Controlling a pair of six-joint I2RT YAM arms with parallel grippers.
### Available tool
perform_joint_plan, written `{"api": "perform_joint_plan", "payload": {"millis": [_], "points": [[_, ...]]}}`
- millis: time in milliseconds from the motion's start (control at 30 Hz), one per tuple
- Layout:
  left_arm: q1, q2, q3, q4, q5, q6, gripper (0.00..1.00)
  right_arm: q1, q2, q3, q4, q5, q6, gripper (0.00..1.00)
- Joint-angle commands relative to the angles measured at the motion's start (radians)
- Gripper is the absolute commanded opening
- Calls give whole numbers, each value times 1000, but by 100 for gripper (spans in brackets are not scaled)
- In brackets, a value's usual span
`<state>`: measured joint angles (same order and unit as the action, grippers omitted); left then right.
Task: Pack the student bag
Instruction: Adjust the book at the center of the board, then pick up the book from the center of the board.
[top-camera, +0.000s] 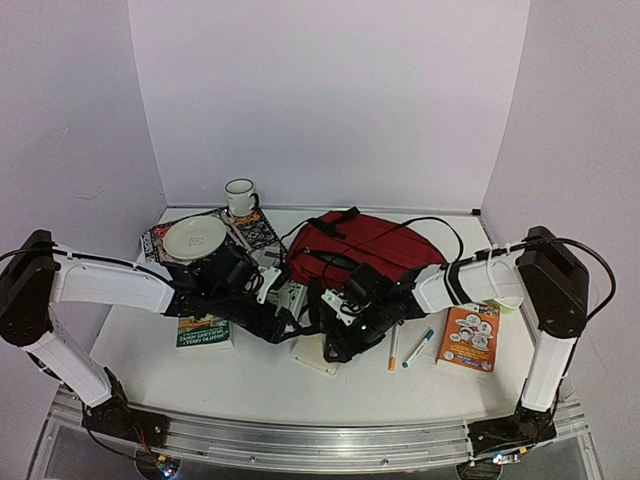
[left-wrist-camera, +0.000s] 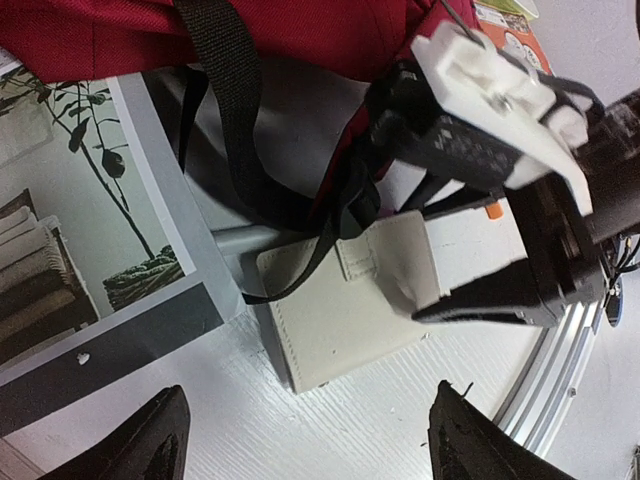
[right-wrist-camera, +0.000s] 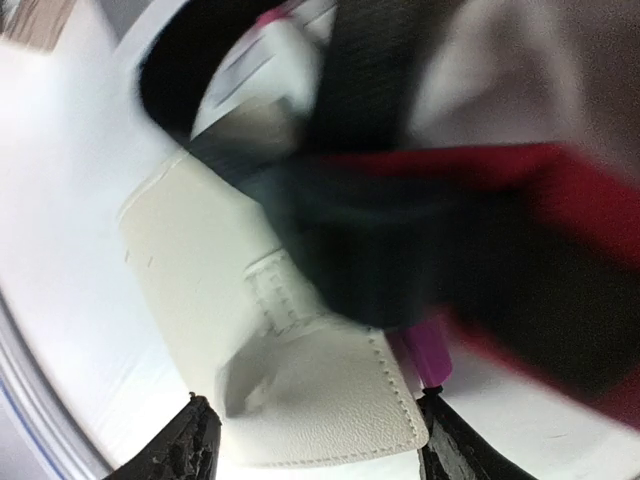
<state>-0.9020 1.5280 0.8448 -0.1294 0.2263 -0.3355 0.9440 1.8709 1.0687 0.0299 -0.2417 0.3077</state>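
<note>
The dark red student bag (top-camera: 372, 243) lies at the back centre, its black straps (left-wrist-camera: 232, 130) trailing toward me. A white leather case (top-camera: 316, 356) lies on the table in front of it. My left gripper (top-camera: 284, 300) is open and empty; in the left wrist view (left-wrist-camera: 310, 442) it hovers just short of the case (left-wrist-camera: 340, 312). My right gripper (top-camera: 342, 324) is open, its jaws (right-wrist-camera: 320, 450) either side of the case's stitched flap (right-wrist-camera: 320, 405). The flap touches or nearly touches the right finger. A purple pen (right-wrist-camera: 425, 352) pokes out by the bag's red fabric (right-wrist-camera: 560, 190).
A plate (top-camera: 195, 237) and a mug (top-camera: 240, 196) stand on a patterned placemat at back left. A green book (top-camera: 205, 332) lies at left, an orange book (top-camera: 470, 337) at right. An orange pen (top-camera: 393, 347) and a blue pen (top-camera: 418, 348) lie between.
</note>
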Motion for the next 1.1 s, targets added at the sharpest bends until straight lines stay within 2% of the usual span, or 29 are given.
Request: {"api": "perform_joint_plan", "payload": {"millis": [0, 267, 400, 700, 767, 967, 1067], "points": [[4, -31, -16, 22, 7, -11, 84, 36, -45, 32, -30, -83, 37, 67], [4, -56, -55, 18, 2, -35, 83, 37, -27, 72, -69, 79, 129, 68], [5, -63, -73, 16, 4, -59, 83, 36, 33, 104, -63, 51, 158, 67], [5, -67, -93, 16, 12, -121, 83, 37, 119, 112, 0, -33, 218, 57], [5, -70, -99, 16, 9, -133, 83, 37, 121, 101, 10, -42, 223, 50], [10, -81, -123, 18, 2, -194, 83, 37, 80, 70, 58, -84, 244, 23], [26, -96, -143, 30, 5, -234, 83, 37, 50, 54, 89, -99, 266, 16]]}}
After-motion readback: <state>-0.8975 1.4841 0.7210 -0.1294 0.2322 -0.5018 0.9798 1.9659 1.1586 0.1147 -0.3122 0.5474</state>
